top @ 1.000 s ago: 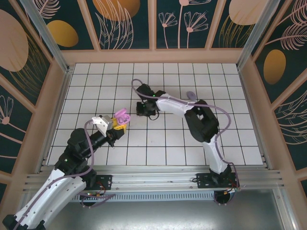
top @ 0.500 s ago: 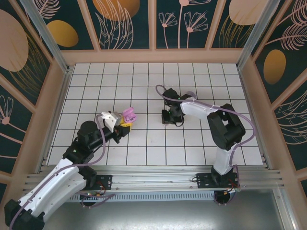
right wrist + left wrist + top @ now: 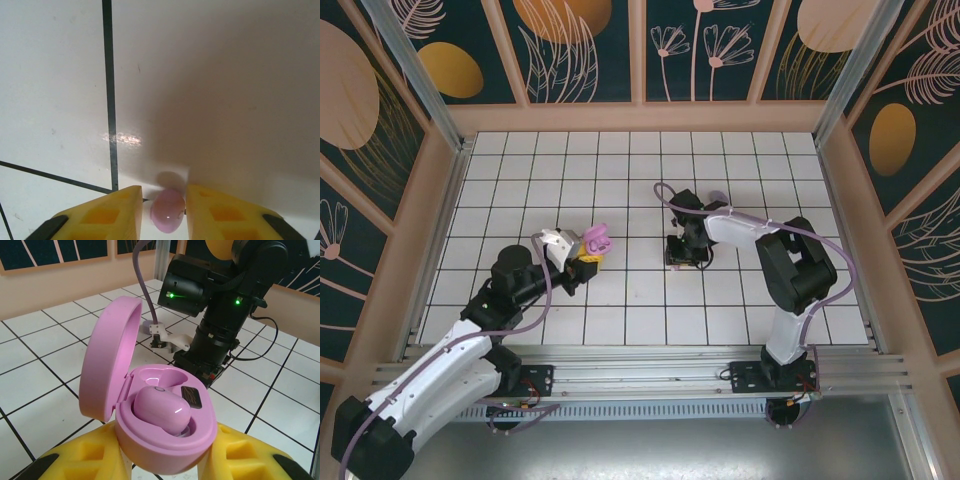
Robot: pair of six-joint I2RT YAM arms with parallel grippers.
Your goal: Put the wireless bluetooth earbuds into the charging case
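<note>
Pink plastic was what I watched. My right gripper (image 3: 163,196) stood open around one tiny pink rounded earbud (image 3: 167,212) on the white tiled table top (image 3: 55,75). My left gripper (image 3: 167,462) clamped the open pink oval charging case (image 3: 107,355), with another pink bud (image 3: 160,409) sitting in one cup. I judged the earbud should go slow and straight into the empty cup, turned to fit. Dark walls with painted flowers (image 3: 580,50) stood around.

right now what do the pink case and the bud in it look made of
The open pink oval charging case looks like glossy plastic: soft highlights along its lid. The pink rounded earbud seated inside seems the same smooth plastic, showing a glint.
</note>
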